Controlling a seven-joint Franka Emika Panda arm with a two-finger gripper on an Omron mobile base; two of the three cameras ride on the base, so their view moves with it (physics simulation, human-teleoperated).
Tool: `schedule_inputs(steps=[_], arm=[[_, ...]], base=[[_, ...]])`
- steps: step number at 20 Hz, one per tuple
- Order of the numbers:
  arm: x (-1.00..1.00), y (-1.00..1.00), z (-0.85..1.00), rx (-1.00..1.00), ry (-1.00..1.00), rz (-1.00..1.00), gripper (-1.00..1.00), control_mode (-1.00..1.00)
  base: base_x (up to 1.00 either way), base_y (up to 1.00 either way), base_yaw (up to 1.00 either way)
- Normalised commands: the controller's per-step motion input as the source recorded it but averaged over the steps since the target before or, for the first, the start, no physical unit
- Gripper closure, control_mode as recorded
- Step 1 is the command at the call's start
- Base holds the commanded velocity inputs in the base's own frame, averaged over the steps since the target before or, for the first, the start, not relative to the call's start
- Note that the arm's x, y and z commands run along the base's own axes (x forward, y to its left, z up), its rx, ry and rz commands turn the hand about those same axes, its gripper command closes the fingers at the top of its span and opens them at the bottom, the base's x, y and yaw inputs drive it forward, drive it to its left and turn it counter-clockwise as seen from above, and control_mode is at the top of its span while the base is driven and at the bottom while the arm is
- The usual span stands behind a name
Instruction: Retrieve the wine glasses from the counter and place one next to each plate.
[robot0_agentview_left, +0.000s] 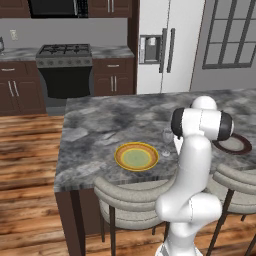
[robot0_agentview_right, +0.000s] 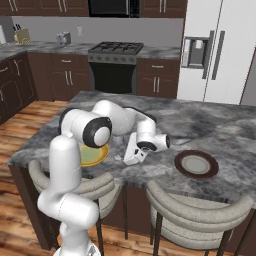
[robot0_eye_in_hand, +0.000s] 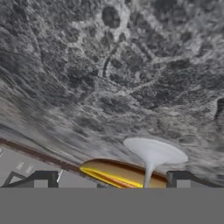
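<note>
Now the gripper (robot0_eye_in_hand: 111, 181) stands open, its two dark fingertips (robot0_eye_in_hand: 41, 179) spread wide at the bottom of the hand view, with a wine glass (robot0_eye_in_hand: 153, 157) between them, nearer the right tip. I cannot tell whether either tip touches the stem; nothing looks clamped. The glass shows its round foot and thin stem in that view, set against the grey marbled bench (robot0_eye_in_hand: 109, 74), with the yellow plate (robot0_eye_in_hand: 116, 173) just beside it.

From the left base view, the glass (robot0_agentview_left: 167, 142) stands upright on the bench (robot0_agentview_left: 100, 120), just to the right of the yellow plate (robot0_agentview_left: 136, 156) and apart from its rim. The arm's white elbow hides part of the brown plate (robot0_agentview_left: 235, 145), which lies further right on the same bench. In the right base view the hand (robot0_agentview_right: 135, 152) leans down toward the bench (robot0_agentview_right: 210, 120) just right of the yellow plate (robot0_agentview_right: 97, 156), and the brown plate (robot0_agentview_right: 196, 164) lies well apart to the right, with its pale grey centre in full sight. The glass itself is too faint to make out there.

Two grey stools (robot0_agentview_left: 132, 197) sit at the near edge of the bench. A stove (robot0_agentview_left: 65, 67) and a white fridge (robot0_agentview_left: 165, 45) stand at the back wall.
</note>
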Motion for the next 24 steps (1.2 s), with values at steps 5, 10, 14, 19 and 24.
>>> schedule_inputs(steps=[5,10,14,19,24], arm=[[-0.14,-0.21,0.04,0.0,0.0,-0.03,-1.0,-1.0],[-0.66,-0.08,0.41,0.0,-0.14,-0.02,-1.0,-1.0],[-0.73,0.0,0.73,0.0,-0.16,0.0,-1.0,-1.0],[-0.75,0.07,0.99,-0.02,-0.23,0.0,-1.0,-1.0],[-0.7,0.39,1.0,0.0,-0.24,0.0,-1.0,-1.0]], base=[[0.0,0.0,0.0],[0.0,0.0,0.0],[0.0,0.0,0.0],[0.0,0.0,0.0],[0.0,0.0,0.0]])
